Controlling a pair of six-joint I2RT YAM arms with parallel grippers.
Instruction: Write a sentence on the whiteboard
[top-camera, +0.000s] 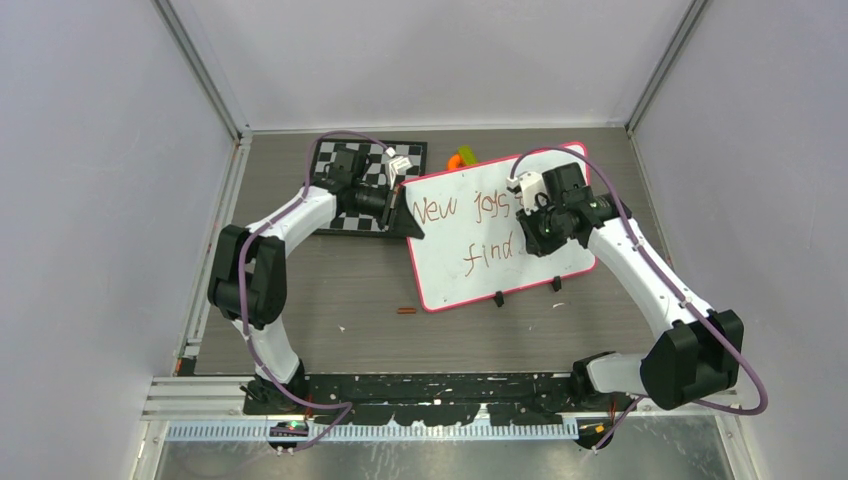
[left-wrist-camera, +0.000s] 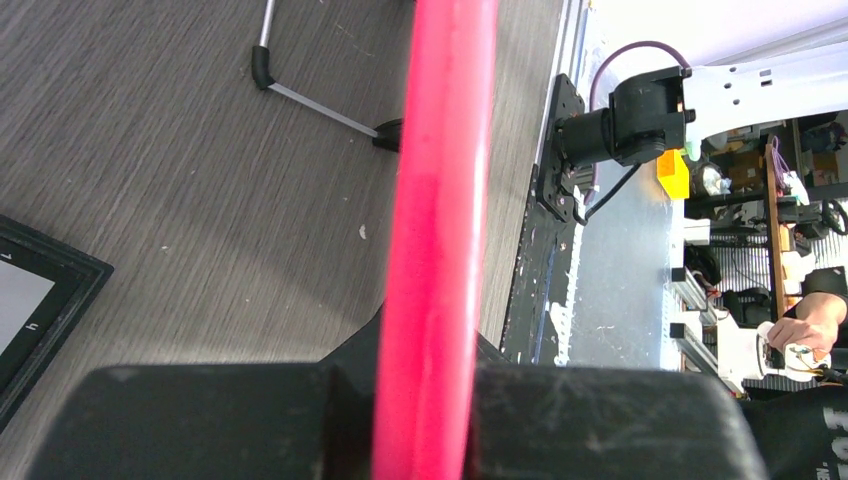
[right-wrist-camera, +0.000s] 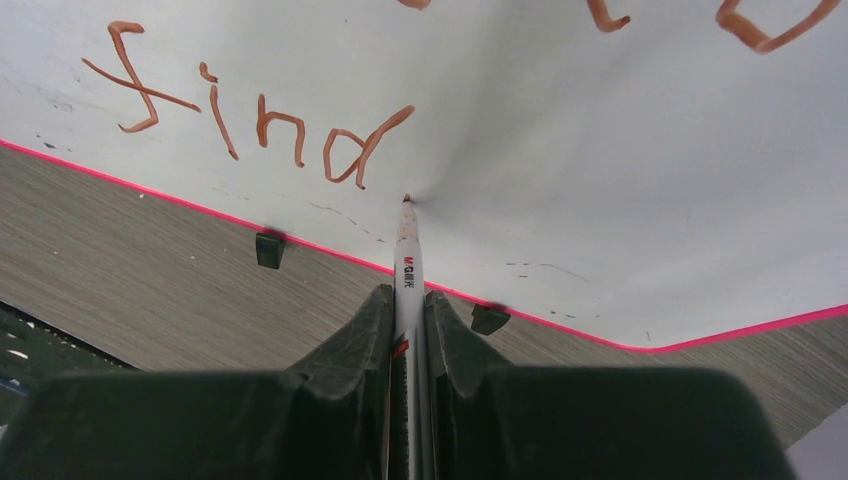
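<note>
The whiteboard (top-camera: 470, 250), white with a red-pink rim, stands propped at a slant on the table with two black clips on its near edge. The sentence (top-camera: 450, 209) in reddish-brown reads "New joys" above "find" (right-wrist-camera: 250, 110). My left gripper (top-camera: 408, 212) is shut on the board's left rim, which shows as a thick pink bar (left-wrist-camera: 440, 200) in the left wrist view. My right gripper (right-wrist-camera: 408, 305) is shut on a white marker (right-wrist-camera: 408, 270); its tip touches the board just right of "find". From above, the right gripper (top-camera: 530, 230) covers the end of the top line.
A black-and-white checkerboard (top-camera: 365, 160) lies behind the left gripper. An orange and green object (top-camera: 461, 157) sits at the board's far edge. A small reddish marker cap (top-camera: 405, 311) lies on the table near the board's front left corner.
</note>
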